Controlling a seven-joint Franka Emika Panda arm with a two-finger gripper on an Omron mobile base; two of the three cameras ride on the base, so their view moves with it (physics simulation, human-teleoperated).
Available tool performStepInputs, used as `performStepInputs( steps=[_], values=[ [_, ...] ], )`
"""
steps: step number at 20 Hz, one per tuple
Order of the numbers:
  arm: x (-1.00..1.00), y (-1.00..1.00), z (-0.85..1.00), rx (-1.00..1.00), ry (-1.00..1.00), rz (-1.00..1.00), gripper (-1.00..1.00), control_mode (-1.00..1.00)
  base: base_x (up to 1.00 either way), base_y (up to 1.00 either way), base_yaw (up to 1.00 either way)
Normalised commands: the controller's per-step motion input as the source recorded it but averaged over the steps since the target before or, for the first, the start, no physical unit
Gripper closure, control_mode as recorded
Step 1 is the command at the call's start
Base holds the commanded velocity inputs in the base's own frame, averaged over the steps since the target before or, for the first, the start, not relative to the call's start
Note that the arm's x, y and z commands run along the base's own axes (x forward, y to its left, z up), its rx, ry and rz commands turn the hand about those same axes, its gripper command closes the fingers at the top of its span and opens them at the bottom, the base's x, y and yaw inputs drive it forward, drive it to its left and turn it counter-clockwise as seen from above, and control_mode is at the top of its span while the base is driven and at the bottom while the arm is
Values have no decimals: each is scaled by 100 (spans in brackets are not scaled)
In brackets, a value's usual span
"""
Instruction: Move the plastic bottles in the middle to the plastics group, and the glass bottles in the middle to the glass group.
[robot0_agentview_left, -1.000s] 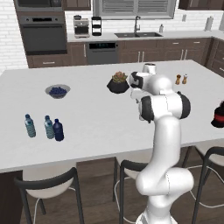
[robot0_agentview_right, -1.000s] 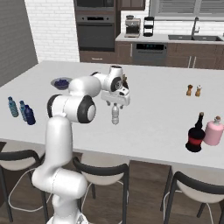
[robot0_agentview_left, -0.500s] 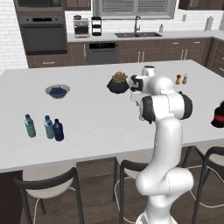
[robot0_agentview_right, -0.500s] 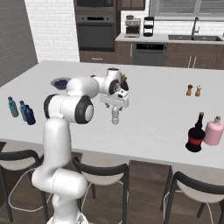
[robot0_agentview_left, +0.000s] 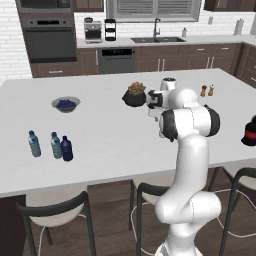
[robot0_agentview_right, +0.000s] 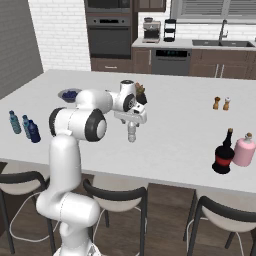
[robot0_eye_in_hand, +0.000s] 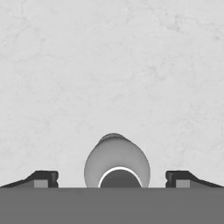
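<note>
I see my claw (robot0_agentview_right: 132, 136) pointing down over the middle of the white bench (robot0_agentview_right: 175, 135), its fingers spread wide on either side of the clear greyish bottle (robot0_eye_in_hand: 117, 161), which stands between them. Just behind the arm sits a dark pot with a plant (robot0_agentview_left: 134, 94), and further left a bowl of blueberries (robot0_agentview_left: 65, 104). At the left end stand two teal bottles (robot0_agentview_left: 34, 144) with the navy bottle (robot0_agentview_left: 66, 149) just beside them. Far right, the dark red bottle (robot0_agentview_right: 222, 155) stands touching the pink vessel (robot0_agentview_right: 244, 150). Brown shakers (robot0_agentview_right: 221, 103) stand well behind them.
</note>
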Motion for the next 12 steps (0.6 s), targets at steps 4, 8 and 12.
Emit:
performStepInputs(
  steps=[4,8,12],
  values=[
    [0,0,-23,-5,0,0,100,-100,0,0,0],
    [-5,-6,-8,-6,-12,13,100,-100,0,0,0],
    [-51,3,16,3,-3,20,100,-100,0,0,0]
  ],
)
